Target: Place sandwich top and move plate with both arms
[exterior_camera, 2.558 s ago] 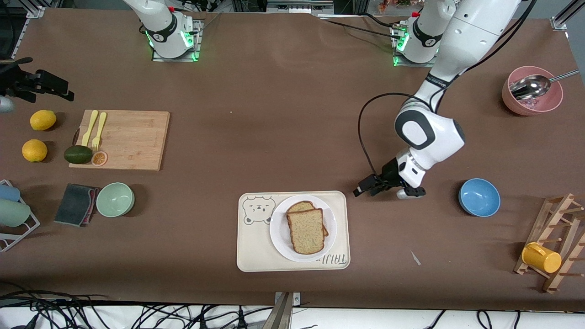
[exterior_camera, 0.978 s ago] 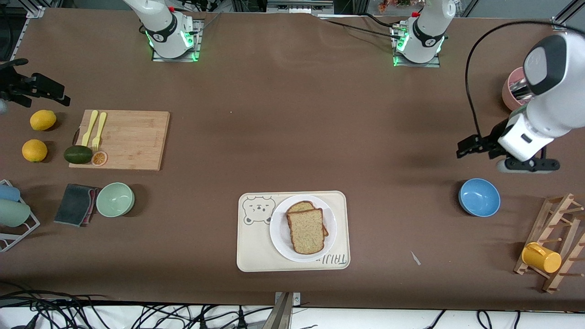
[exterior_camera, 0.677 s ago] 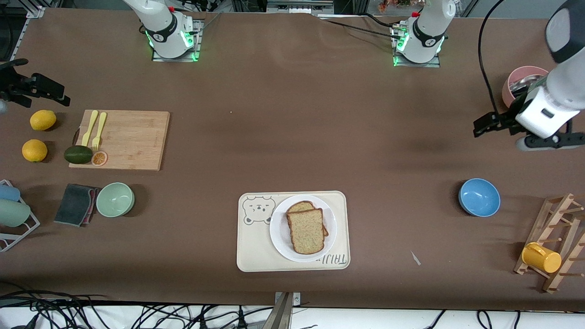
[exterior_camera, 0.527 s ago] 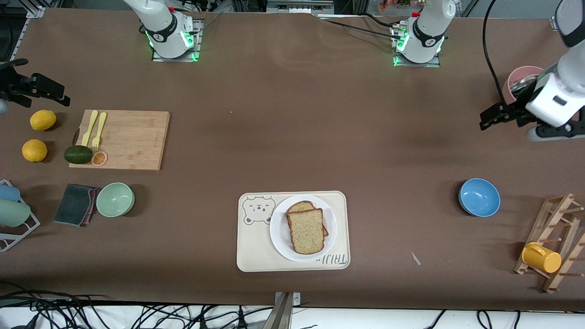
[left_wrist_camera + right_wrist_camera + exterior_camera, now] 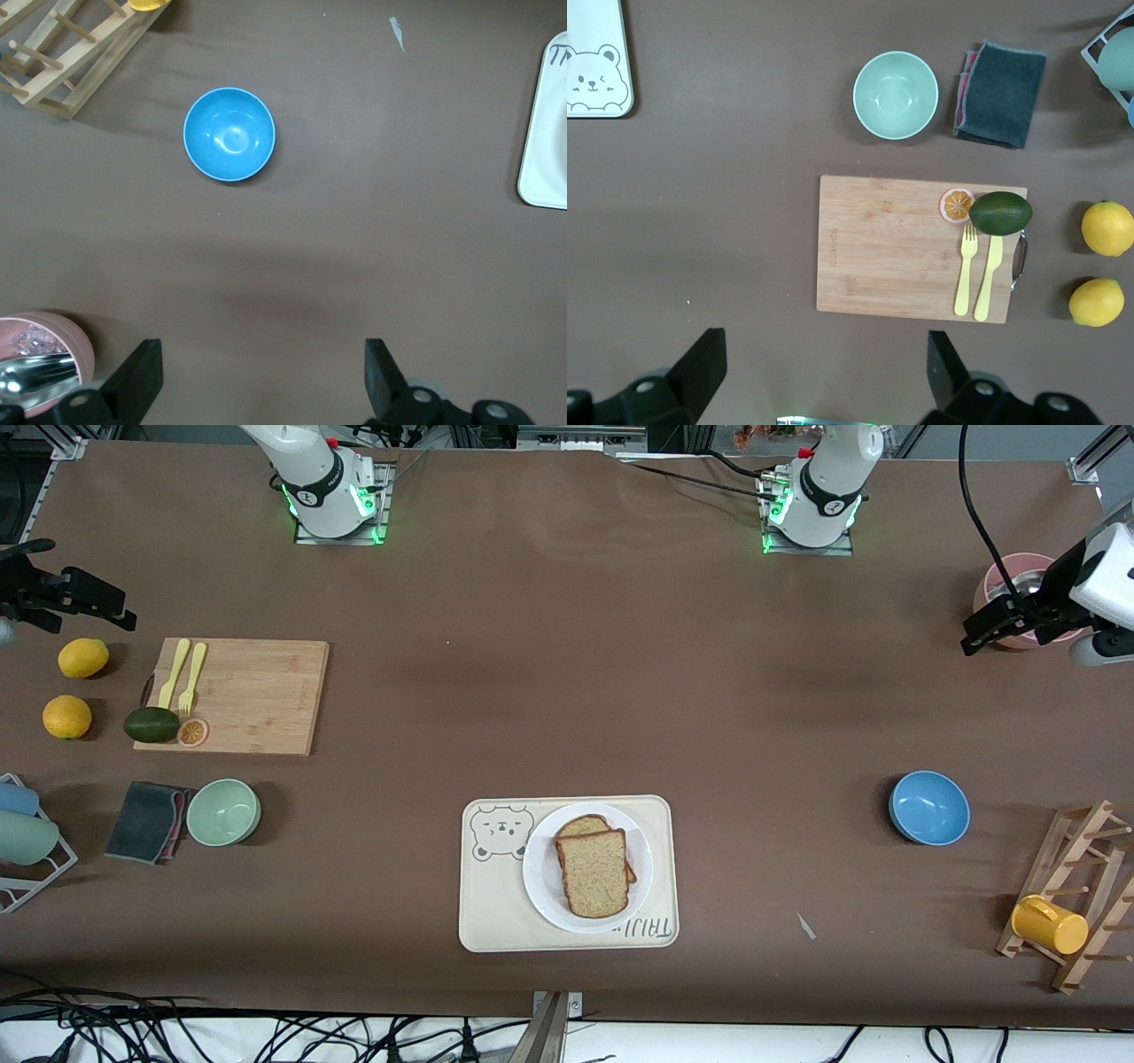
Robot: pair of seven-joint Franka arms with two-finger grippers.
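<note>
Brown table (image 5: 567, 691), both arm bases along the top edge of the front view. Nearest the front camera: cream tray (image 5: 496, 903) with bear drawing, white plate (image 5: 540, 886) on it, sandwich top (image 5: 594, 872) lying flat on the plate over another slice whose crust peeks out at the edge. Nothing gripping plate or bread; both well apart from either gripper.

Toward the left arm's end: wooden rack (image 5: 1076, 895) with a yellow cup (image 5: 1050, 924), then blue bowl (image 5: 928, 807) standing alone on the table, nearer the front camera than the left gripper's spot. Toward the right arm's end: green bowl (image 5: 223, 811) just beside a dark folded cloth (image 5: 146, 820), wire rack with pale cups at the table edge.

Farther up: bamboo cutting board (image 5: 239, 695) carrying yellow fork and knife (image 5: 183, 673), avocado (image 5: 151, 724) and an orange slice (image 5: 192, 732) at its edge; two lemons (image 5: 74, 686) beside the board, just below the right gripper in the front view.

Left gripper (image 5: 997, 624) up in the air over the rim of the pink bowl (image 5: 1019, 602) holding a metal spoon; fingers (image 5: 142, 376) spread wide, nothing between them. Right gripper (image 5: 75, 598) raised over the table edge next to the lemons, fingers (image 5: 700, 359) spread apart and empty, cutting board in its wrist view.
</note>
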